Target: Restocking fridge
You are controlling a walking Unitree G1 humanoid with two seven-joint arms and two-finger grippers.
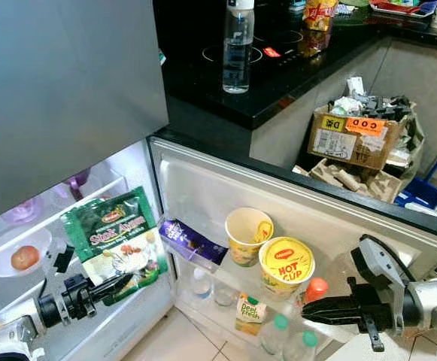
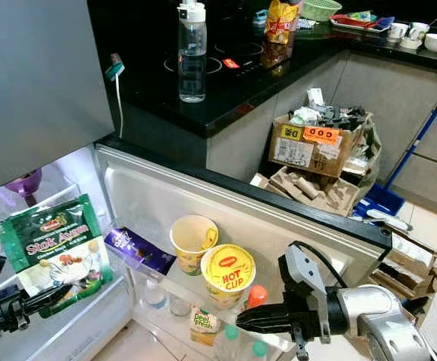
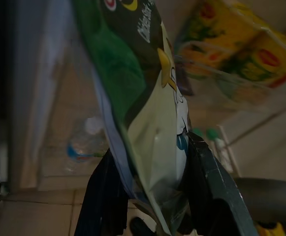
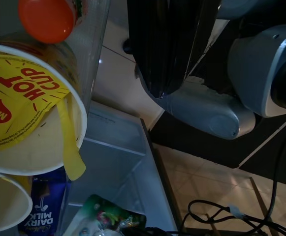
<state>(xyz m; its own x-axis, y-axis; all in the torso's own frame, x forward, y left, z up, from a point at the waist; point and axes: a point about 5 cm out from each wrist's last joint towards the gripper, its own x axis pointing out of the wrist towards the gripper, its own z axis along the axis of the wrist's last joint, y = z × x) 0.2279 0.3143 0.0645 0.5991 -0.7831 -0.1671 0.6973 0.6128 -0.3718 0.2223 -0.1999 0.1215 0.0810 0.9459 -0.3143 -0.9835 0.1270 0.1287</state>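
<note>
Bright head views, dim wrist views.
Fridge interior (image 1: 22, 226) glows white; black desk (image 1: 293, 68) shows glare; the left wrist view is dark and blurred.

A water bottle (image 1: 238, 47) stands on the black table (image 1: 293, 83); a cardboard box (image 1: 357, 135) of scraps sits on the floor; a blue mop (image 2: 399, 177) leans nearby.

"HOT CUP" on the yellow noodle cup lid (image 1: 286, 263). "Stok Ayam" on the green pouch (image 1: 115, 242) – smaller print unreadable. "DAIRY MILK" on the purple chocolate bar (image 4: 43, 214). "COD" on the cardboard box's orange sticker (image 1: 365, 126). "Fresh" on the small carton (image 1: 251, 310).
</note>
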